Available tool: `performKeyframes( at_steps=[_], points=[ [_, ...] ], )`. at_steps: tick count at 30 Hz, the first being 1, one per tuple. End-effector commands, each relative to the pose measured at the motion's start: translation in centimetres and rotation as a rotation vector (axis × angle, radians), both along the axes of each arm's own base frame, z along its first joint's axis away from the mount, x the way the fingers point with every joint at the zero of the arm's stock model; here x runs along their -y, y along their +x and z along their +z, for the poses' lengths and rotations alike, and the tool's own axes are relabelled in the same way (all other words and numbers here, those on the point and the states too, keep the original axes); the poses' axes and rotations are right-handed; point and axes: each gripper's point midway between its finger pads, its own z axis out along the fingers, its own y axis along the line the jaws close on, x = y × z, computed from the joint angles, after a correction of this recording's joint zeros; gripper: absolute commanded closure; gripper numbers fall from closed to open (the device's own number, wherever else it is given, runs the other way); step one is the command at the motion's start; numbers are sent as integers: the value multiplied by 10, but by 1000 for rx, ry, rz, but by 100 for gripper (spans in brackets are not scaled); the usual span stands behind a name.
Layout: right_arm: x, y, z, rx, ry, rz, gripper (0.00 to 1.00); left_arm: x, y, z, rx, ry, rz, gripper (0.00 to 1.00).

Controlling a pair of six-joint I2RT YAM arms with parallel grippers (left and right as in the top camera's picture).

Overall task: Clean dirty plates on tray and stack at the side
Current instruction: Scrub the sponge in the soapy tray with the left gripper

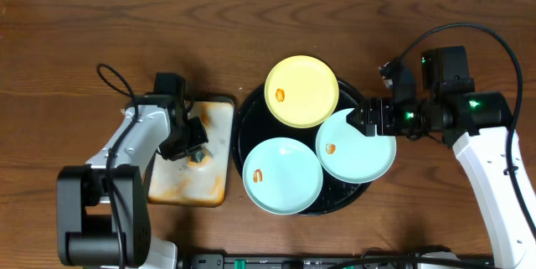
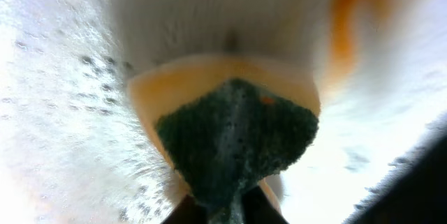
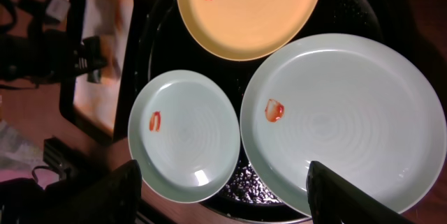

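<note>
The black tray [image 1: 248,118] holds three plates. The pale yellow plate [image 1: 301,90] lies at the back, one mint plate [image 1: 282,175] at the front left and another mint plate [image 1: 356,147] at the right. Each carries a small orange smear. My right gripper [image 1: 369,121] hovers open above the right mint plate's [image 3: 349,119] back rim, nothing between its fingers [image 3: 126,189]. My left gripper [image 1: 194,142] is down over the pale rectangular tray [image 1: 213,118], shut on a green and yellow sponge [image 2: 234,137] that presses against the white tray floor.
The stained rectangular tray [image 3: 105,63] sits just left of the black tray [image 3: 241,182], almost touching it. Brown wooden table [image 1: 84,26] surrounds both. Cables run behind the right arm [image 1: 481,135] and near the left arm [image 1: 138,135].
</note>
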Motion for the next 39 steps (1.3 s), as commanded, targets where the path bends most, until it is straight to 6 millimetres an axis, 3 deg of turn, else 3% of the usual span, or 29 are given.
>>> performKeyframes(
  at_steps=[1,2,3,5,15,17,21,24,26,32,39],
  points=[
    [-4,1,8,21,7,5,27,2,14,21,70,-5,-12,71],
    [-4,1,8,21,7,4,27,2,15,22,74,-5,-15,65],
    [-4,1,8,22,7,4,26,1,15,23,77,-2,-16,51],
    [-4,1,8,22,7,5,27,1,16,23,82,-1,-27,41],
    [-4,1,8,21,7,5,26,-16,6,5,57,101,-31,40],
    [-4,1,9,22,7,4,26,-14,6,-6,59,84,-31,42],
    [-4,1,9,22,7,5,26,0,8,-17,61,3,-36,56],
    [-4,1,9,22,7,5,26,0,11,-19,70,4,-36,81],
    [-4,1,8,22,7,4,26,0,12,-19,75,4,-36,92],
    [-4,3,10,28,11,-1,26,-1,16,-17,87,12,-47,93],
    [-4,4,10,32,11,-1,25,-1,27,8,112,16,-66,93]
  ],
)
